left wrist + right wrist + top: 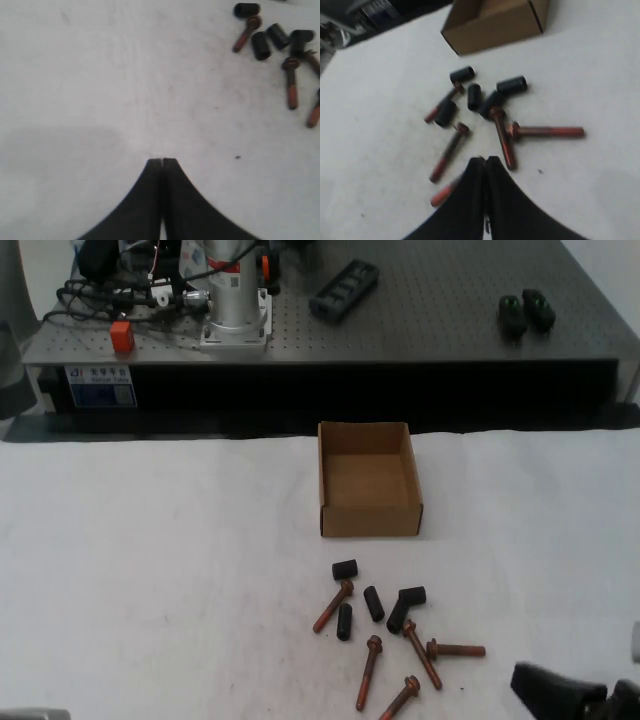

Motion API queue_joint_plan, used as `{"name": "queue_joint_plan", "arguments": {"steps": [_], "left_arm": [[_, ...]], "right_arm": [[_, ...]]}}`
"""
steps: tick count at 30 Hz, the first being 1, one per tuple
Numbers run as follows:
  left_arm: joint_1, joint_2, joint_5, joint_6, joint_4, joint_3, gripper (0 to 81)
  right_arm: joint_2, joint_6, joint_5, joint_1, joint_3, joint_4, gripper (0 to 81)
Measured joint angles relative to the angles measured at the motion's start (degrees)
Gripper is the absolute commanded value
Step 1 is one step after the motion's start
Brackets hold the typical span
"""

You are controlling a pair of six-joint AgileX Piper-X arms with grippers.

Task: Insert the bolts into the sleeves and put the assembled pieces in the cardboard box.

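- The left gripper (162, 161) hangs over bare white cloth (150, 570). Its two black fingertips are pressed together with nothing between them.
- The right gripper (485, 159) has its fingertips closed against each other too, and it grips nothing. It sits low over the cloth at the near edge of the scattered parts.
- The cardboard box (370, 520) stands upright on the cloth, beyond the parts and near the far edge of the cloth. Its top is open and its brown floor is in view.
- Five black sleeves (345, 568) lie loose on the cloth in front of the box, and the one pointed at is nearest to it. The others cluster just in front of it, two of them touching end to side.
- Five reddish bolts (369, 672) lie among and nearer than the sleeves, all flat on the cloth and pointing different ways.
- One long bolt (547, 132) lies crosswise, its head next to the shank of another bolt (502, 137).
- That second bolt's head rests against the end of a sleeve (491, 102). I cannot tell whether it goes inside.
- A short bolt (445, 195) lies partly hidden by a right gripper finger.
- In the left wrist view the parts lie well apart from the fingertips.
- Behind the cloth is a perforated metal table (420, 320) carrying a silver post (238, 300) and an orange block (121, 335).
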Motion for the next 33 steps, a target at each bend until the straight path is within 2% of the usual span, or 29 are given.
{"name": "queue_joint_plan", "arguments": {"steps": [3,5,6,8,13,21,25,29,33], "left_arm": [[0.0,0.0,4.0,0.0,-5.9,0.0,19.1],[0.0,0.0,5.0,0.7,-9.8,-0.5,26.9],[0.0,0.0,5.0,1.2,-10.3,-1.0,27.7],[0.0,0.3,5.0,2.1,-10.7,-2.1,26.8],[0.0,4.0,5.0,3.2,-11.2,-3.8,24.0],[0.0,11.4,8.8,3.8,-11.4,-6.5,24.0],[0.0,13.4,10.5,3.8,-11.5,-7.3,24.0],[0.0,15.3,12.5,3.9,-11.5,-7.7,25.7],[0.0,18.2,18.3,3.7,-11.5,-7.7,28.7]], "right_arm": [[2.8,-0.8,-0.1,0.0,-2.6,0.5,21.8],[6.7,-4.4,-0.5,0.0,-6.6,2.5,23.7],[9.5,-7.0,-0.8,0.0,-9.2,4.3,23.7],[12.8,-9.4,-1.1,0.0,-11.5,6.1,23.7],[33.1,-27.1,-1.3,0.0,-28.8,18.8,23.7],[62.8,-52.3,6.5,0.0,-53.9,43.0,23.7],[70.7,-58.8,8.3,0.0,-59.6,49.6,23.7],[74.5,-63.1,8.3,0.0,-60.6,51.3,23.7],[75.9,-65.3,8.3,0.3,-60.7,50.9,23.7]]}}
